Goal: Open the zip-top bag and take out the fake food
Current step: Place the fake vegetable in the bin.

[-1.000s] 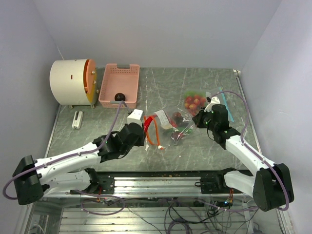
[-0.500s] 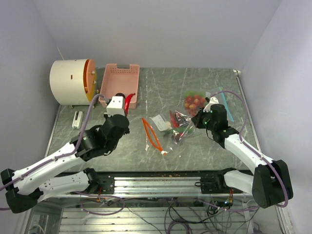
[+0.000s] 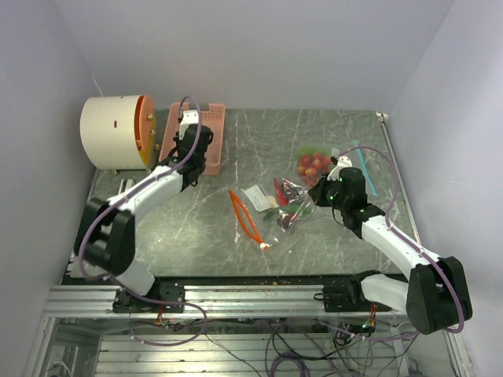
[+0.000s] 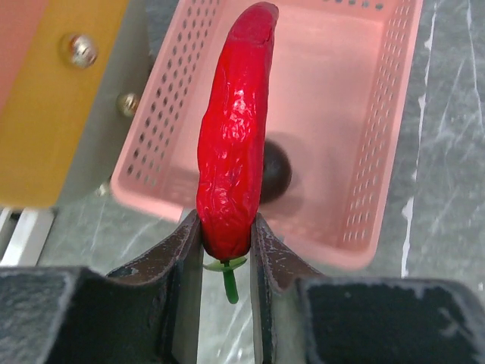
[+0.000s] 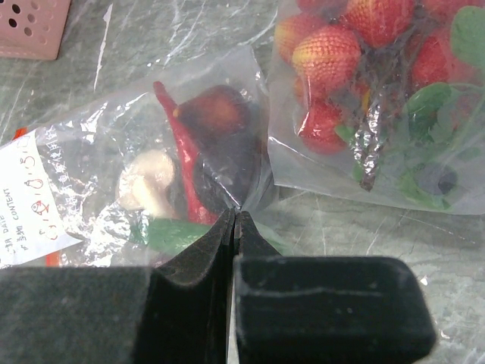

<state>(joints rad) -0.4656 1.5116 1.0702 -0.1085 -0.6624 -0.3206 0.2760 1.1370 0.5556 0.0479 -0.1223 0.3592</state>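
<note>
The pepper is shiny red with a green stem. The basket is pink with rows of tiny holes, and the ball inside the basket is dark. Beside the basket, the table is grey-green with white streaks. The clear bag shows red, purple and green.

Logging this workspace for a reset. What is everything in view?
basket: one, pink, far left
red chilli: one, red, gripped over the basket
dark fruit: one, purple, in the basket
zip-top bag: one, clear, centre, toy food inside
orange strip: one, orange, left of it
strawberry bag: one, clear, beyond the zip-top bag
drum: one, cream, orange face, left of basket
white block: one, white, near the drum
left gripper: shut on the chilli
right gripper: pinching zip-top bag's edge
</note>
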